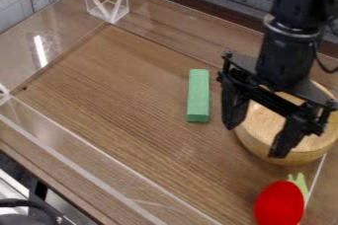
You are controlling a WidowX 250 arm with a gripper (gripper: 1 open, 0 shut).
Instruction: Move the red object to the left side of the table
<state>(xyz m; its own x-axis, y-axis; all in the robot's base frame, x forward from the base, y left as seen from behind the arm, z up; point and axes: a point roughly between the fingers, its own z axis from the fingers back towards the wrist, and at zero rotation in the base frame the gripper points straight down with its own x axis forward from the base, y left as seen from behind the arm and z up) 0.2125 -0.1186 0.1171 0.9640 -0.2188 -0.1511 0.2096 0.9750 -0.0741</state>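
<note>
The red object [279,206] is a small round toy fruit with a pale green leafy stem, lying at the front right of the table [119,91]. My gripper [263,133] hangs open above the wooden bowl, up and slightly left of the fruit. Its two black fingers [234,107] point downward, wide apart, with nothing between them. The fruit lies apart from the gripper, untouched.
A round light wooden bowl [314,142] sits at the right, partly hidden by the gripper. A green rectangular block [199,95] lies left of the bowl. Low clear acrylic walls [79,146] edge the tabletop, and a clear stand [105,4] is at the back left.
</note>
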